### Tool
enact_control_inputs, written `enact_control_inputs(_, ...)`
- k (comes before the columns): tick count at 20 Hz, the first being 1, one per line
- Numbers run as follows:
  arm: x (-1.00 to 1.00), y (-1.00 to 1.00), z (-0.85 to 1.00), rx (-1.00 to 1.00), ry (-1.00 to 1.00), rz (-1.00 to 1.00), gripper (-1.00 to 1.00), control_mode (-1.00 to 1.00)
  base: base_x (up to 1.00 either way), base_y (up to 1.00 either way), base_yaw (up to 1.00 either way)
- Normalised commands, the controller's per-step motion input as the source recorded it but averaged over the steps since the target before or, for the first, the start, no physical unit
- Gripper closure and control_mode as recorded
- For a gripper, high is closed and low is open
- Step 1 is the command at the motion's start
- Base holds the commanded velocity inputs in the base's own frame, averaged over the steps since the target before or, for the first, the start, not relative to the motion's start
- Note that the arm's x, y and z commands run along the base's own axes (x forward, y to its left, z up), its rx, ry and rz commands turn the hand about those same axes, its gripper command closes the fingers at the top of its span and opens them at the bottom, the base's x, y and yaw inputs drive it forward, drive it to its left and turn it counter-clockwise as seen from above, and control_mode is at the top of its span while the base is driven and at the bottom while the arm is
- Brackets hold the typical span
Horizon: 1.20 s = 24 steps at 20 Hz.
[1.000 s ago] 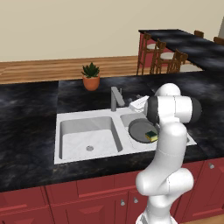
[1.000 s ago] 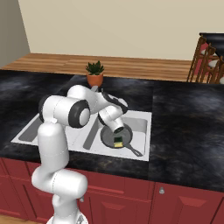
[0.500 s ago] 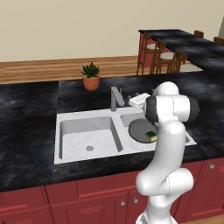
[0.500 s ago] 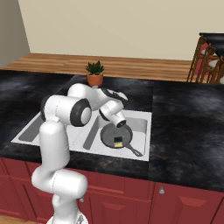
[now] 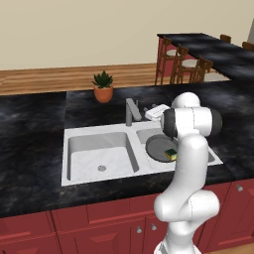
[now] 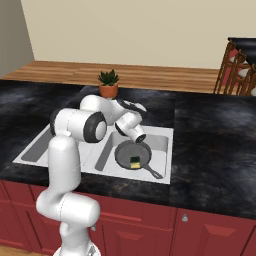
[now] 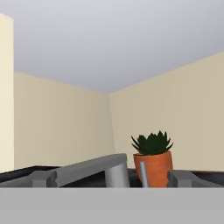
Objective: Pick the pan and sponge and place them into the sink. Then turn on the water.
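The dark grey pan (image 5: 158,147) (image 6: 131,153) lies in the right basin of the white sink (image 5: 94,136) (image 6: 162,150). The green-and-yellow sponge (image 5: 171,154) (image 6: 135,162) rests inside the pan. My gripper (image 5: 149,112) hovers above the sink's back rim, just right of the grey faucet (image 5: 131,112), pointing at it. In the hand view the gripper (image 7: 113,179) is open. Its fingertips (image 7: 41,178) stand on either side of the faucet's spout (image 7: 89,169), and nothing is held.
A potted plant (image 5: 103,87) (image 6: 108,84) (image 7: 152,159) stands on the black counter (image 5: 30,129) behind the sink. My own arm rises in front of the right basin. Chairs (image 5: 181,62) and a bar counter sit at the far right.
The hand has shifted slightly by the faucet. The pan and sponge have stayed where they were in the right basin.
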Motion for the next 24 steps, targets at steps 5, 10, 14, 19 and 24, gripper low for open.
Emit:
enact_control_inputs(5,0.16,0.06,-0.04,-0.02,0.0,0.01,-1.0,-1.0,0.0,0.0,0.0)
enact_control_inputs(10,0.14,0.08,-0.01,-0.02,0.0,0.0,-1.0,-1.0,0.0,0.0,0.0)
enact_control_inputs(14,0.19,0.07,-0.04,-0.03,0.0,0.0,-1.0,-1.0,0.0,0.0,0.0)
enact_control_inputs(19,0.24,0.07,-0.09,-0.04,0.0,0.0,-1.0,-1.0,0.0,0.0,0.0)
enact_control_inputs(24,0.17,0.02,-0.06,-0.04,0.0,0.0,-1.0,-1.0,0.0,0.0,0.0)
